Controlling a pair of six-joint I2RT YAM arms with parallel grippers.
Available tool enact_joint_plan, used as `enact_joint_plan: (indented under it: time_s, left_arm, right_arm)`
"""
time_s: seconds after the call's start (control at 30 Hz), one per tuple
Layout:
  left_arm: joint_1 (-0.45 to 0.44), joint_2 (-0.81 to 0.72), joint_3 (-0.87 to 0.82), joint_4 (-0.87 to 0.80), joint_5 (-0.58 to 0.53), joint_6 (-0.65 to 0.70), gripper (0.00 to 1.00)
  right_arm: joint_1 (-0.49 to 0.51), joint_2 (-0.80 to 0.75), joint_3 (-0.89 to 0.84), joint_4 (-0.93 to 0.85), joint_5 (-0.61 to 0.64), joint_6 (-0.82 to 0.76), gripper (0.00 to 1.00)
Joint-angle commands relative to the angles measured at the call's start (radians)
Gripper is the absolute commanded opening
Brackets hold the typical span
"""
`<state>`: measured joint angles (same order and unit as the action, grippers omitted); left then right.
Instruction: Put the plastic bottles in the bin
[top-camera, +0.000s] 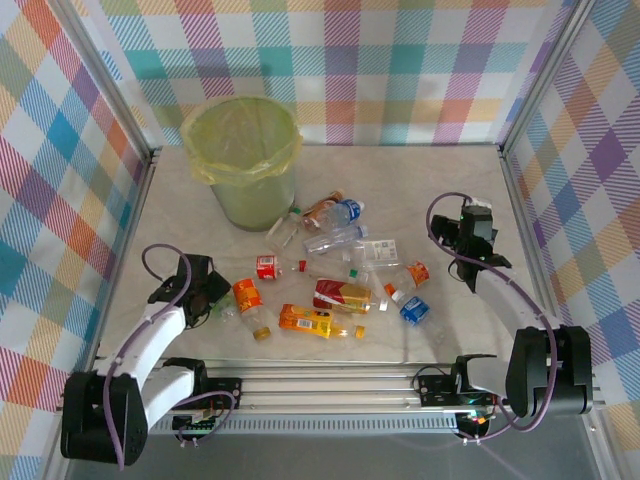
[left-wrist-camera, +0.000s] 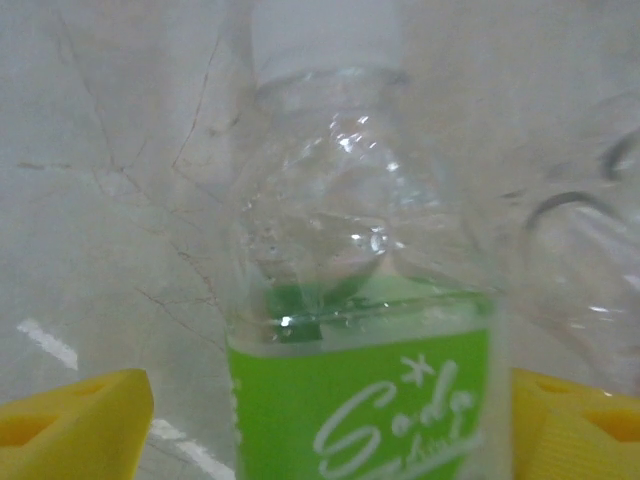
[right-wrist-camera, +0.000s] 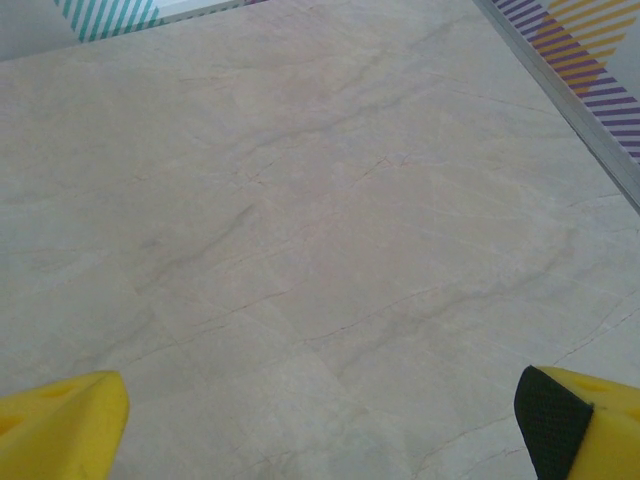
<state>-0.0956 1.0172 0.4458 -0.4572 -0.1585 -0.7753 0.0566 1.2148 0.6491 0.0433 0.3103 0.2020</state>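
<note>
The left end effector (top-camera: 207, 292), near the front-left corner of the surface (top-camera: 420, 170), straddles a green-labelled clear bottle (left-wrist-camera: 360, 400). Its fingers (left-wrist-camera: 75, 425) are apart, not yet clamped, and the bottle's neck points straight ahead between them. The bin (top-camera: 250, 195) stands at the far left with no bottle visible inside. The right end effector (right-wrist-camera: 320, 425) hangs released.

Roughly twelve plastic bottles (top-camera: 342, 295), one bin (top-camera: 255, 200), two tools: left tool (top-camera: 214, 298), right tool (top-camera: 476, 212).
</note>
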Motion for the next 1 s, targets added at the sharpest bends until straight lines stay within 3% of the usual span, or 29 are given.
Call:
enact_joint_plan:
  time_s: [0.0,0.13,0.47,0.8,0.97]
  left_arm:
    - [0.005,0.04,-0.016,0.044,-0.028,-0.024,0.84]
    - [0.004,0.092,-0.009,0.057,-0.047,-0.039,0.8]
    - [0.007,0.055,0.033,0.002,-0.141,-0.03,0.51]
    - [0.008,-0.155,0.184,-0.143,-0.268,0.045,0.4]
    - [0.008,-0.192,0.346,-0.132,-0.261,0.114,0.37]
  right_arm:
    - [0.009,0.003,0.025,0.018,-0.01,0.002,1.0]
    - [0.01,0.002,0.025,0.019,-0.007,-0.001,1.0]
    - [0.013,0.003,0.024,0.019,-0.003,-0.003,1.0]
    - [0.013,-0.003,0.026,0.016,0.01,0.004,1.0]
    - [0.015,-0.006,0.026,0.016,0.022,0.004,1.0]
